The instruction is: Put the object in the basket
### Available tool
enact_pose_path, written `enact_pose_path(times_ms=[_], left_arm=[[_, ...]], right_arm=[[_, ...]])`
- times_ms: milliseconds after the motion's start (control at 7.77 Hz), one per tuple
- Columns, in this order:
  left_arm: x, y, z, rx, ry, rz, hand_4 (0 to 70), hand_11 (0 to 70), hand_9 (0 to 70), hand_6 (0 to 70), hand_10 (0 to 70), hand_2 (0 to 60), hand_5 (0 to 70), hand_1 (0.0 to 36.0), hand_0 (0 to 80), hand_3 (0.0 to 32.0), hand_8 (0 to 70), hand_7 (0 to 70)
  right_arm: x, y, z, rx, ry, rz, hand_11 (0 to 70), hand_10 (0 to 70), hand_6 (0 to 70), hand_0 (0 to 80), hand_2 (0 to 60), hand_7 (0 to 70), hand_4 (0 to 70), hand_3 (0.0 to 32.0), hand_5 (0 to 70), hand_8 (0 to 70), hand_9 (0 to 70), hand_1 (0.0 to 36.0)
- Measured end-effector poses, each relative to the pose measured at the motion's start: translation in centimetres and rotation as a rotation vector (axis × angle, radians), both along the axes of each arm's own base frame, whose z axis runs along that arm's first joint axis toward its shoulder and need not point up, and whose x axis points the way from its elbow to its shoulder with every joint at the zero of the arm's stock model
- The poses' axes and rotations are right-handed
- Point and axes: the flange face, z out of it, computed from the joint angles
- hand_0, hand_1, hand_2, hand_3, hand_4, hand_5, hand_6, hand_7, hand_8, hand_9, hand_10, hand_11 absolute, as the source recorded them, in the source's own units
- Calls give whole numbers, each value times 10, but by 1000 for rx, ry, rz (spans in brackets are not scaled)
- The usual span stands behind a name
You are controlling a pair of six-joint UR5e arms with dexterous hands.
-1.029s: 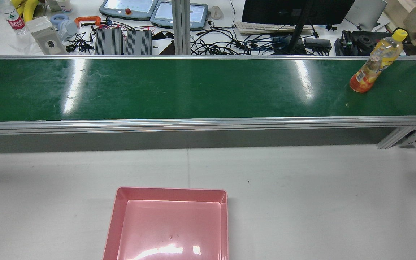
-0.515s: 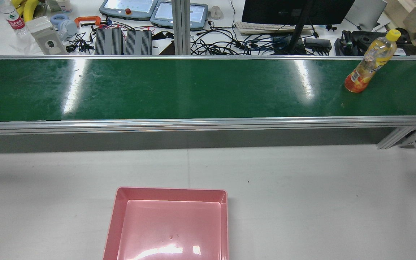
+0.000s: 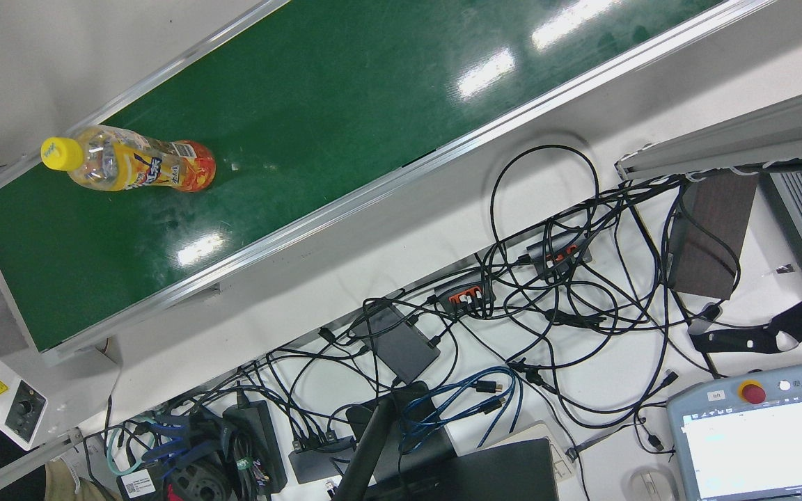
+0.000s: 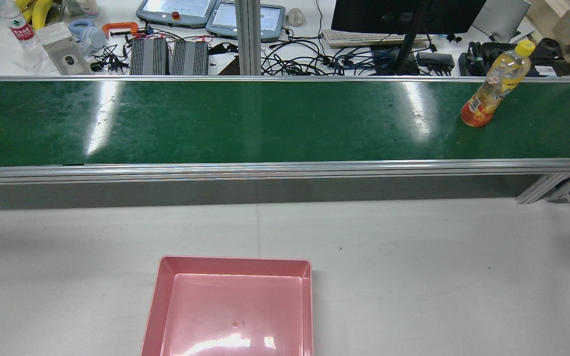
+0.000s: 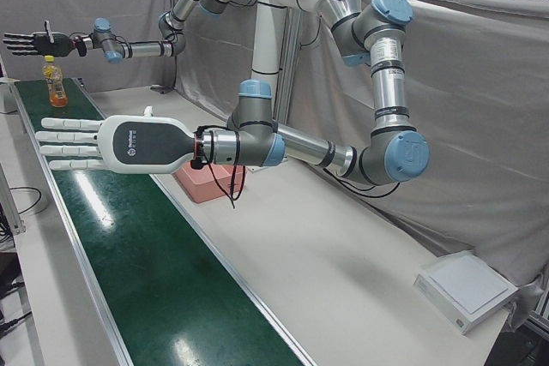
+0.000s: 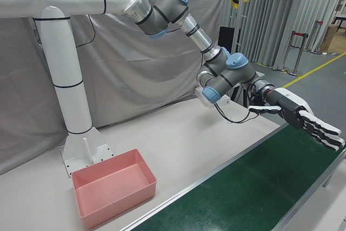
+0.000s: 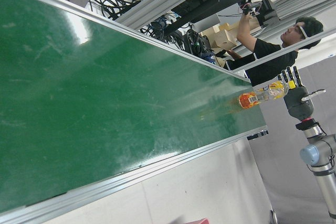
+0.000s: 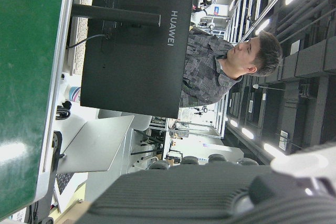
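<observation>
The left hand (image 5: 94, 145) is being held flat and open at the left of the left-front view, fingers straight and pointing left, with the left arm (image 5: 388, 83) being bent sharply at the elbow. The right hand (image 5: 30, 41) is being held open at the upper left, fingers extended, with the right arm (image 5: 137, 47) being stretched out. Nothing is being grasped.

A glossy green conveyor belt (image 4: 265, 123), scuffed and streaked with glare, is framed by brushed aluminium side rails (image 4: 285, 170). A clear plastic juice bottle with a yellow cap (image 4: 494, 87) is seen on it. A smooth, shiny pink plastic basket (image 4: 154, 306) is set on a matt white tabletop (image 4: 438, 287). Grey cloth curtains (image 6: 140, 79) are hung behind.
</observation>
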Motion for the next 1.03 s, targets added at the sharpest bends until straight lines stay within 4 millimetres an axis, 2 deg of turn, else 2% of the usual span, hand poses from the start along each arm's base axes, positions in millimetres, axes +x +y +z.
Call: enact_pose_path(times_ms=[257,515,643,772,901,1029], left_arm=[[9,-2,8,-16,-4,15,8,50,0,19,33,0,0,0,401,0,0,3],[8,-4,1,-4,-2,13,1,44,0,13,30,0,0,0,344,0,0,0],[3,-4,0,-3,-1,6,13,47,0,19,31,0,6,0,385,0,0,0],[-7,-4,1,-5,-2,-10,10,44,0,18,29,0,8,0,382,0,0,0],[-28,-7,-7,-10,1,-43,13,42,0,19,28,0,14,0,392,0,0,0],[-56,-17,-40,-3,11,-90,11,33,0,16,21,0,13,0,393,0,0,0]], right_arm=[[0,0,0,0,0,0,0,0,0,0,0,0,0,0,0,0,0,0],[0,0,0,0,0,0,0,0,0,0,0,0,0,0,0,0,0,0],[0,0,0,0,0,0,0,0,0,0,0,0,0,0,0,0,0,0],[0,0,0,0,0,1,0,0,0,0,0,0,0,0,0,0,0,0],[0,0,0,0,0,1,0,0,0,0,0,0,0,0,0,0,0,0],[0,0,0,0,0,0,0,0,0,0,0,0,0,0,0,0,0,0]])
